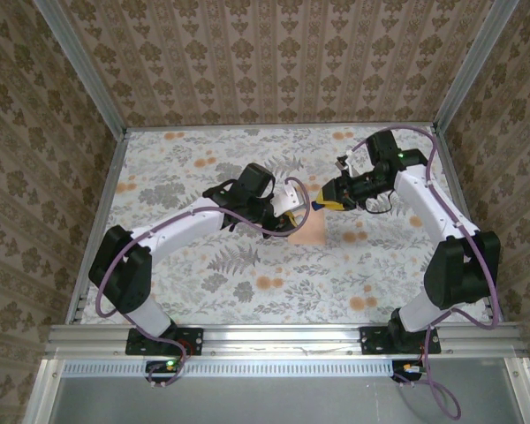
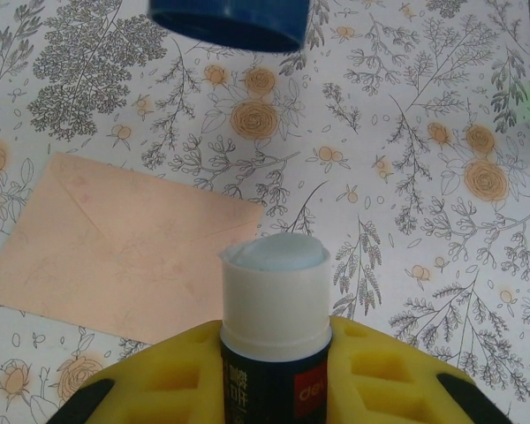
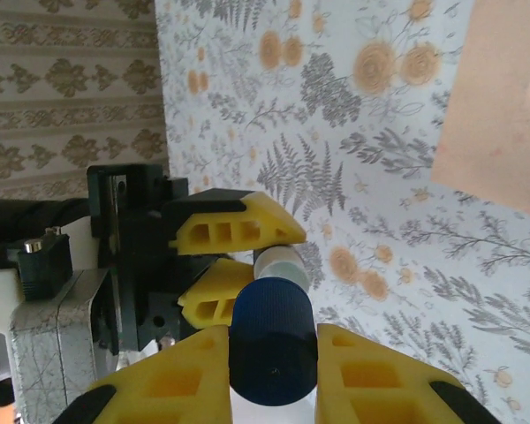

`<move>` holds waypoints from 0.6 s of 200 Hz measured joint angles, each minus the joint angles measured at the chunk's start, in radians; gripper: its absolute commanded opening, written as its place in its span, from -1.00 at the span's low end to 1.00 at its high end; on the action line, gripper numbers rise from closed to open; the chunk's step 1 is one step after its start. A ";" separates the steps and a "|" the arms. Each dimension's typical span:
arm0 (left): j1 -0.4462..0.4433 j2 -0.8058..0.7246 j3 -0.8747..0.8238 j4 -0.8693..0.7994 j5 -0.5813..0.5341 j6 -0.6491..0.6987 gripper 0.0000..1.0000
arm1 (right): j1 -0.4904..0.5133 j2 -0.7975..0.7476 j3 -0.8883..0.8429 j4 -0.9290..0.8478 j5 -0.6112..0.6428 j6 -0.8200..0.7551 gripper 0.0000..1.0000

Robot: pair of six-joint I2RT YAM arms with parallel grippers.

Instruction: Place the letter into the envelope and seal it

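The left hand [image 2: 274,382] grips an uncapped cylindrical glue stick [image 2: 274,305] between yellow foam pads, its waxy pale tip exposed. The right hand [image 3: 274,382] pinches the round ribbed blue cap [image 3: 272,340]. The smooth peach paper envelope [image 2: 124,252] lies flat on the floral-patterned counter [image 2: 406,221] nearby.

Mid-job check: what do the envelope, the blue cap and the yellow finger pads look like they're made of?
Envelope: thin matte peach paper, with faint fold lines showing on its face. Blue cap: probably hard plastic, going by its rigid moulded round shape and dull sheen. Yellow finger pads: matte, with moulded hollow cells, so likely soft foam or rubber. I cannot tell which.
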 measured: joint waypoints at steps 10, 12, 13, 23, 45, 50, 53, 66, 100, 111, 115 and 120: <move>0.000 0.000 0.000 0.000 0.000 0.000 -1.00 | 0.000 0.000 -0.008 0.000 -0.013 0.000 -0.54; 0.000 0.000 0.000 0.000 0.000 0.000 -1.00 | 0.000 0.000 -0.010 0.000 -0.017 0.000 -0.54; 0.000 0.000 0.000 0.000 0.000 0.000 -1.00 | 0.000 0.000 -0.010 0.000 -0.018 0.000 -0.54; 0.000 0.000 0.001 0.000 0.000 0.000 -1.00 | 0.000 0.000 -0.018 0.000 -0.028 0.000 -0.54; 0.000 0.000 0.010 -0.006 0.000 0.000 -1.00 | 0.000 0.000 -0.031 0.000 -0.039 -0.001 -0.53; 0.000 0.000 0.012 -0.008 0.000 0.000 -1.00 | 0.000 0.000 -0.034 0.000 -0.039 -0.001 -0.53; 0.000 0.000 0.014 -0.008 0.000 0.000 -1.00 | 0.000 0.000 -0.036 0.000 -0.039 -0.001 -0.53; -0.001 0.000 0.023 -0.015 0.000 0.000 -1.00 | 0.000 0.000 -0.043 0.000 -0.039 0.000 -0.53; -0.006 0.000 0.041 -0.028 0.000 0.000 -1.00 | 0.008 0.000 -0.062 0.006 -0.039 0.001 -0.52; -0.009 0.002 0.046 -0.035 0.001 0.000 -1.00 | 0.009 0.000 -0.064 0.009 -0.039 0.004 -0.52; -0.012 0.003 0.048 -0.038 0.001 0.000 -1.00 | 0.010 0.000 -0.066 0.013 -0.039 0.005 -0.51; -0.013 0.005 0.050 -0.042 0.002 0.000 -1.00 | 0.012 0.000 -0.066 0.018 -0.039 0.008 -0.51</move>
